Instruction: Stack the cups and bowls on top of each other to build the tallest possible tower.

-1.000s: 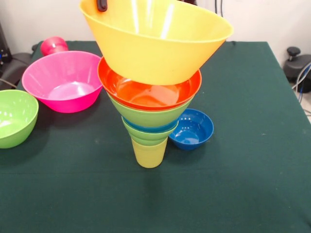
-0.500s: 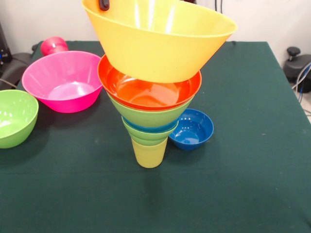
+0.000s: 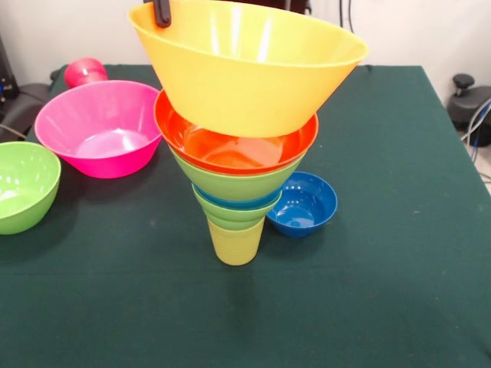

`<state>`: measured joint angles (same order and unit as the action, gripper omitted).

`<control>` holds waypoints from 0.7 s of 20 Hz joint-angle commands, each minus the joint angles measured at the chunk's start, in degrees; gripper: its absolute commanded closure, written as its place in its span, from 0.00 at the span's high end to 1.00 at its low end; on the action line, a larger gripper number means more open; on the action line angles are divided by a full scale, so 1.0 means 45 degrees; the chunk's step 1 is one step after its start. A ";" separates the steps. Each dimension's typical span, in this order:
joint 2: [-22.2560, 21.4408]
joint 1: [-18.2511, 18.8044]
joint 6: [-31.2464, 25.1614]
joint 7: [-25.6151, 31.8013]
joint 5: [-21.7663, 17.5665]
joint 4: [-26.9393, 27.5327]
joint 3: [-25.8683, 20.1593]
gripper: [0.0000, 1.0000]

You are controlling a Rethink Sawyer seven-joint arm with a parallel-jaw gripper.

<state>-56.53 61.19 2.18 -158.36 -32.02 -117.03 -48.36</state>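
Yellow-orange bowl (image 3: pixel 245 73) tilts above the tower (image 3: pixel 236 180) — jaws pinching its rim.

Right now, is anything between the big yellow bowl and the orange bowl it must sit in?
Nothing visible. The yellow bowl, tilted and held at its rim by the claw, hangs directly over the orange bowl.
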 commanded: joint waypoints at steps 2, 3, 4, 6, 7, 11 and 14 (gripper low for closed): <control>0.0460 -0.0254 0.0062 0.0432 -0.0859 -0.0706 0.0059 0.00; 0.0426 -0.0277 0.0035 0.0428 -0.0849 -0.0738 0.0077 0.00; 0.0391 -0.0299 0.0008 0.0425 -0.0838 -0.0770 0.0096 0.00; 0.0340 -0.0372 -0.0028 0.0407 -0.0828 -0.0808 0.0172 0.00; 0.0330 -0.0394 -0.0093 0.0420 -0.0813 -0.0796 0.0190 0.00; 0.0374 -0.0351 -0.0446 0.0541 -0.0735 -0.0736 0.0080 0.00; 0.0421 -0.0323 -0.0477 0.0565 -0.0743 -0.0696 0.0053 0.00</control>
<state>-56.17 61.40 2.09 -158.36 -32.47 -117.68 -48.36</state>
